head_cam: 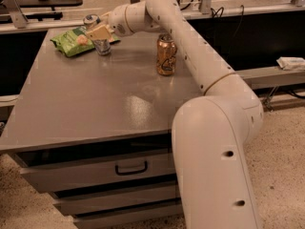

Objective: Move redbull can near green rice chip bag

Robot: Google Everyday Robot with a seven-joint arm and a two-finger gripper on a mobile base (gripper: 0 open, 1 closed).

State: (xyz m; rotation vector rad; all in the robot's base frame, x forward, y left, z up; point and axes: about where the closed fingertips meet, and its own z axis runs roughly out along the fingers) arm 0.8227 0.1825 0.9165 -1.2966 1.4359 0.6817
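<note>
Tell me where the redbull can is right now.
The redbull can is at the far left of the table in the camera view, being let go by the gripper, just right of the green rice chip bag.

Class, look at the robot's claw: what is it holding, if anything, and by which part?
The claw is letting go of the redbull can, beside the green rice chip bag.

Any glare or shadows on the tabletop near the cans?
Camera view: one pale glare patch on the table, well short of both cans; only faint shadows under the copper can and redbull can; the gripper, far left by the green rice chip bag, overlaps the redbull can.
</note>
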